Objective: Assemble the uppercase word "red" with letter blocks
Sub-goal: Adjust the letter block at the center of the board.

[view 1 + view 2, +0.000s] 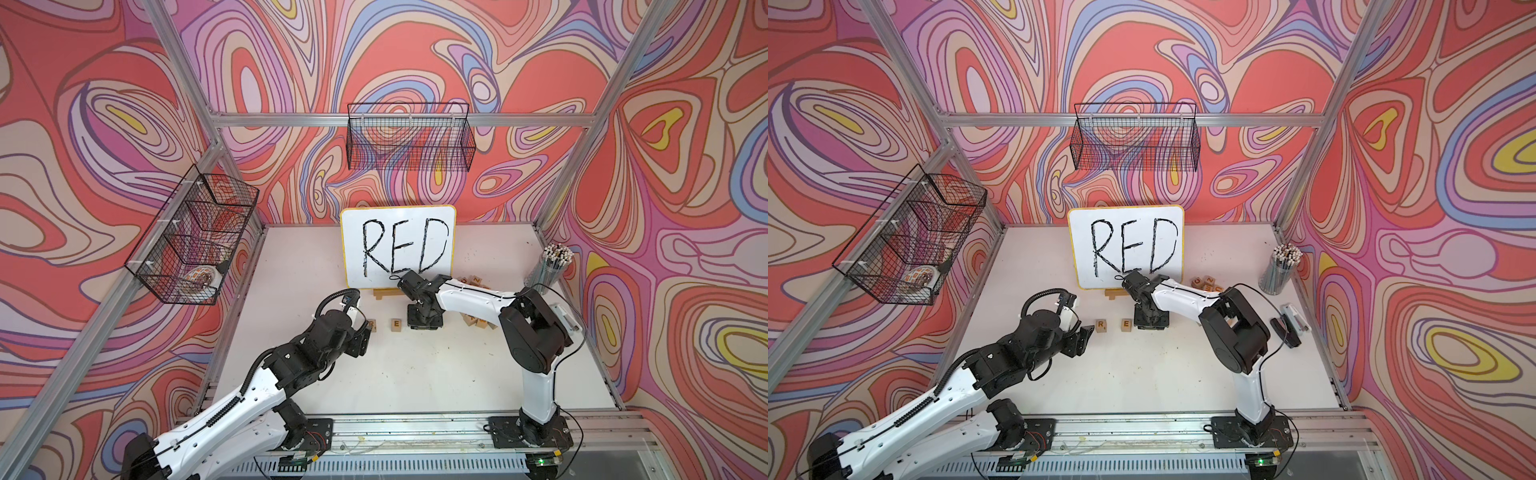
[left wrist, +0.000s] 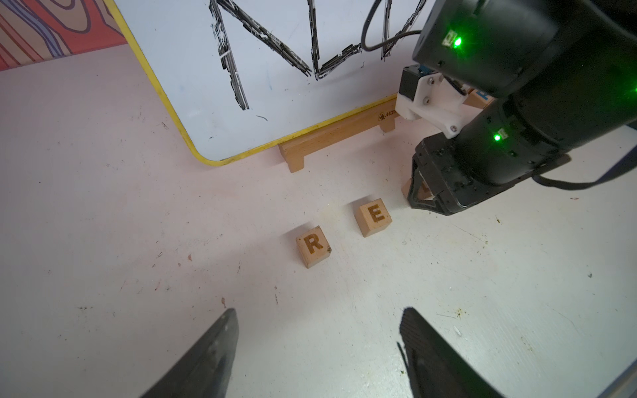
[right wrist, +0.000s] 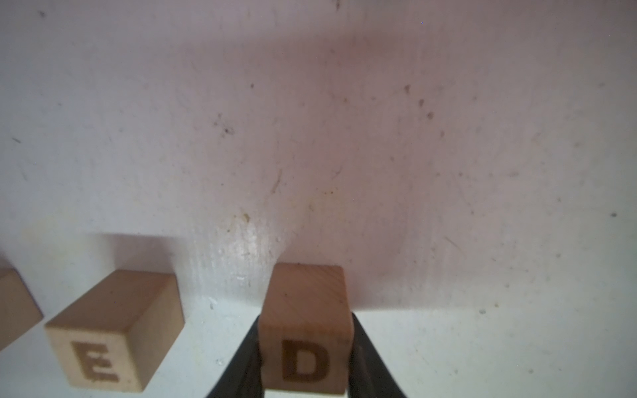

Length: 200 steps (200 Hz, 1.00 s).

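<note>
Your right arm rose from its base at the lower right in both top views, folded at the elbow and reached toward centre frame. Its wrist pointed down just below the whiteboard [image 1: 397, 245]. The right end effector [image 3: 306, 318] was clenched on the D block [image 3: 303, 361], low over the desk [image 1: 415, 374]. The D sat just right of the E block [image 2: 373, 217] and the R block [image 2: 313, 246], in line with them. Whether the D touched the desk could not be told.

Your left arm stretched in from the lower left. The left end effector [image 2: 320, 310] was released, with its fingers apart, and it hovered near the R.

At frame left, the wire basket [image 1: 191, 237] held a round patterned item [image 1: 199, 276] in its lowest compartment. At right, the clear cup [image 1: 544, 272] held white-tipped sticks [image 1: 559, 251].
</note>
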Available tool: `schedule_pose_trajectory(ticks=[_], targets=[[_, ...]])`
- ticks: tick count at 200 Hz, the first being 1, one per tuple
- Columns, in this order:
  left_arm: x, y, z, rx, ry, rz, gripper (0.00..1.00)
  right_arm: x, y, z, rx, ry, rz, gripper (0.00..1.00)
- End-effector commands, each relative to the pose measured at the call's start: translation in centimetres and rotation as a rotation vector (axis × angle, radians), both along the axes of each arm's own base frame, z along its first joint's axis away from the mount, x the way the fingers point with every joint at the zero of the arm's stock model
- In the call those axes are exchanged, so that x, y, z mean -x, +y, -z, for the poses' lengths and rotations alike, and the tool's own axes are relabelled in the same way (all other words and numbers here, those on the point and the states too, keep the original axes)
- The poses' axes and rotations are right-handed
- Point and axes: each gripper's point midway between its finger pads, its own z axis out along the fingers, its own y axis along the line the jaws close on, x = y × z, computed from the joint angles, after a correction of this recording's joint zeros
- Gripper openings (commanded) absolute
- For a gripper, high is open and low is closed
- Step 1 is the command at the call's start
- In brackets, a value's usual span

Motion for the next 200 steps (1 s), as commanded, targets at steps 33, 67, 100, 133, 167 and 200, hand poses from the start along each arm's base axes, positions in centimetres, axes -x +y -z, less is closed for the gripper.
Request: schedule_pose_trajectory(ticks=[33,67,100,133,167,200], targets=[[-0.24,0.35,-0.17,-0.004,-0.013,-0.018,0.77,0.56,-0.51,1.03,0.036,0.028,-0.004,0.35],[-0.21,0.4,-0.18,-0.001,-0.014,-0.019,0.77,0.78,-0.73,0.87,0.038,0.03,0.005,0.34],[-0.19,0.34,-0.15,0.002,-0.013,-0.017,0.77,0.94,-0.86,0.67,0.038,0.03,0.001,0.33],[-0.15,0.35,-0.21,0.006,-0.015,-0.017,0.77,0.96,-1.12,0.65,0.051,0.028,0.001,0.33],[-0.09,0.47,-0.24,0.004,-0.015,-0.019,0.77,0.81,-1.02,0.66,0.052,0.027,-0.002,0.35],[-0.16,0.46,-0.09,0.0,-0.012,-0.021,0.77,0.64,-0.84,0.2,0.045,0.019,-0.01,0.4]])
